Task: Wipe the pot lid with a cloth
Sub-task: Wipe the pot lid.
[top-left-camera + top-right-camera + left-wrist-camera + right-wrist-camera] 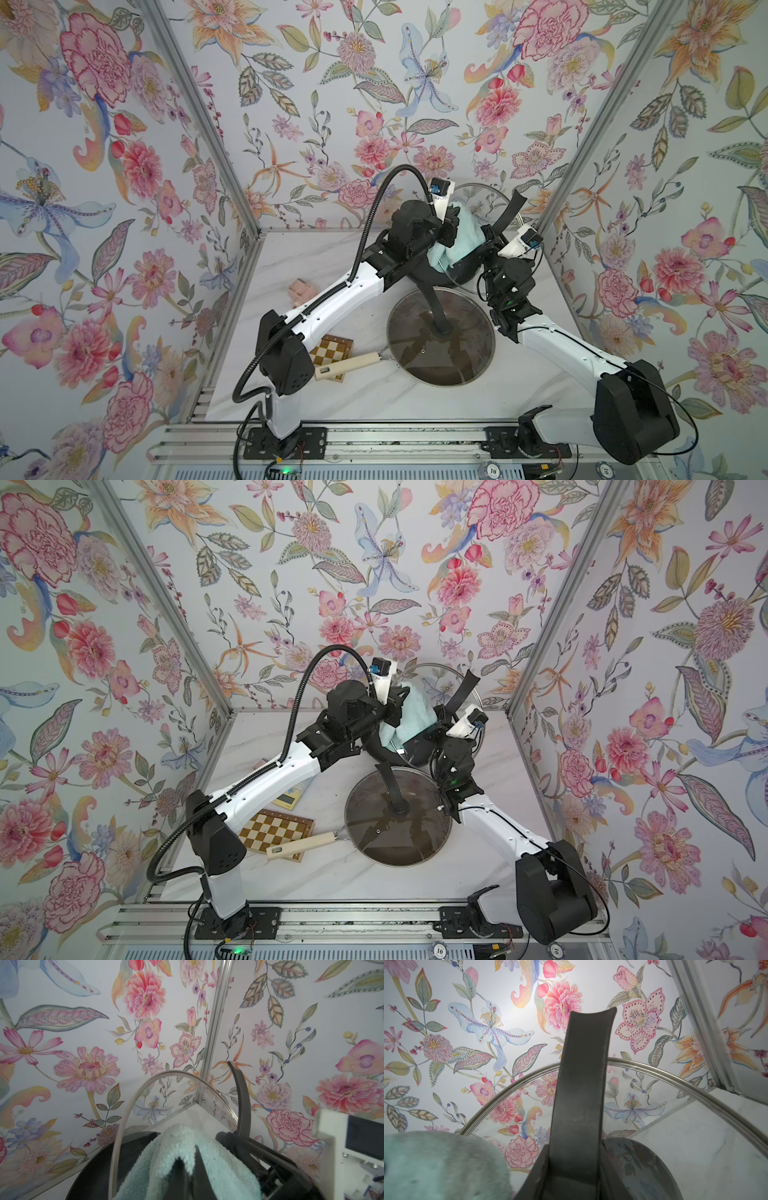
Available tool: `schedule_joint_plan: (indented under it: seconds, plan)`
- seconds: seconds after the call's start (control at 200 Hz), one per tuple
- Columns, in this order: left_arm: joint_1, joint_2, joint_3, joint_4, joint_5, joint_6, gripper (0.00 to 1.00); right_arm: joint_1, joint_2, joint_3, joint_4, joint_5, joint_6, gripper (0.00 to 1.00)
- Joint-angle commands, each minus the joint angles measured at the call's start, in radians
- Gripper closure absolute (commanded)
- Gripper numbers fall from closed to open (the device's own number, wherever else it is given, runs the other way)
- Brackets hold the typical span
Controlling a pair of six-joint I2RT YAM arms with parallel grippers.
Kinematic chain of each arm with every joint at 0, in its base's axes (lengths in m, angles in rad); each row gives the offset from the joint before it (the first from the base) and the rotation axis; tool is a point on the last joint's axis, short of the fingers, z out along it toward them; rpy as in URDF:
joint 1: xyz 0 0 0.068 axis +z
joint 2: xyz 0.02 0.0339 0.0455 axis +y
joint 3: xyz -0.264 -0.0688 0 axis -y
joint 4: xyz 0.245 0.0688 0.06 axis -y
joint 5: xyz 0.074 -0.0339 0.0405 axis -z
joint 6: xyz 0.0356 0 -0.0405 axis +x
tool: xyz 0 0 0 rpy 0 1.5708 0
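Lid (484, 199): clear glass with a steel rim, held up on edge near the back right corner, above a dark pot (451, 272). Right gripper (494, 243) is clamped tight on the lid's black strap handle (581, 1084). Left gripper (187, 1178) is pinched closed on the cloth (166, 1155), a mint terry, which lies over the lid's left edge, on the handle side. Writing: "10" on a chip (493, 471) at the front rail. The mark on a second chip (604, 471) is too small to read.
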Motion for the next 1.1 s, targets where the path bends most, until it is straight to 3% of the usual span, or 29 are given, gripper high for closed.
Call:
schedule_joint_plan:
  seconds: [0.0,0.17,0.365,0.51,0.595,0.756,0.956,1.096]
  plan:
    - [-0.03,0.025,0.088,-0.091,-0.024,0.019,1.0,-0.006,-0.041,0.075,0.319,0.044,0.159,1.0]
    - [-0.078,0.05,0.078,-0.19,-0.031,0.05,1.0,-0.041,-0.016,0.134,0.395,0.067,0.289,1.0]
    - [-0.133,0.065,0.016,-0.28,-0.032,0.06,1.0,-0.053,0.036,0.237,0.515,0.1,0.304,1.0]
    - [-0.138,0.065,-0.025,-0.259,-0.066,0.055,1.0,-0.05,0.061,0.297,0.545,0.111,0.383,1.0]
    - [-0.138,0.071,-0.021,-0.254,-0.075,0.054,1.0,-0.039,0.057,0.311,0.554,0.111,0.358,1.0]
    - [-0.138,0.051,-0.017,-0.247,-0.097,0.069,1.0,-0.04,0.024,0.308,0.557,0.062,0.167,1.0]
    - [-0.119,-0.027,-0.031,-0.254,-0.169,0.142,1.0,-0.013,-0.067,0.257,0.49,-0.006,-0.331,1.0]
    - [-0.056,-0.13,-0.118,-0.241,-0.231,0.149,1.0,-0.002,-0.134,0.217,0.396,-0.052,-0.659,1.0]
